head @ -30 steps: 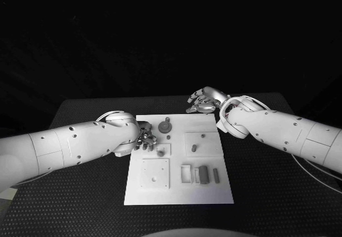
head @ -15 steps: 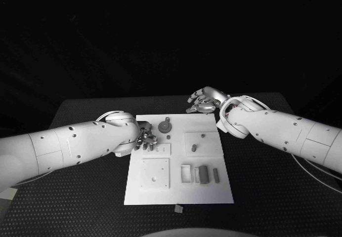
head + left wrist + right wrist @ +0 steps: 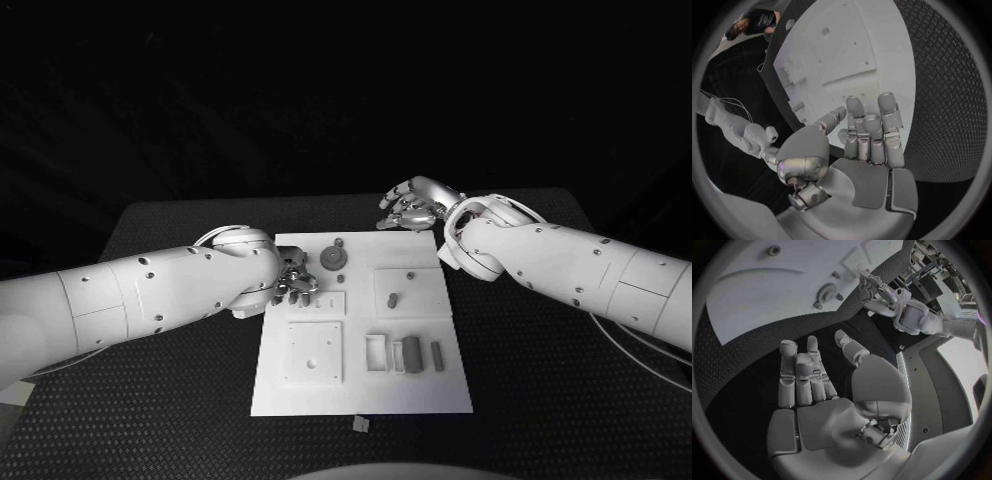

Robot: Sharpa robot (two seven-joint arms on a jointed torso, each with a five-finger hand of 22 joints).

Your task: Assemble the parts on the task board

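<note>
The white task board [image 3: 361, 395] lies in the middle of the black table. On it are a round grey part [image 3: 335, 257] near the far edge, a small grey part [image 3: 392, 297] in a square recess, and grey bars [image 3: 413, 352] by a slotted holder. My left hand [image 3: 296, 283] hovers at the board's left edge; the left wrist view shows this hand [image 3: 861, 145] with fingers stretched over the board [image 3: 873, 55], holding nothing. My right hand [image 3: 415, 205] hangs beyond the far right corner; the right wrist view shows this hand [image 3: 817, 385] empty, fingers apart.
A small pale piece [image 3: 361, 424] lies on the table mat just off the board's near edge. A raised square plate [image 3: 313, 350] takes up the board's near left. Black mat [image 3: 548, 360] surrounds the board on all sides.
A small pale piece has appeared on the mat by the board's near edge since a second ago. Both hands have stayed where they were.
</note>
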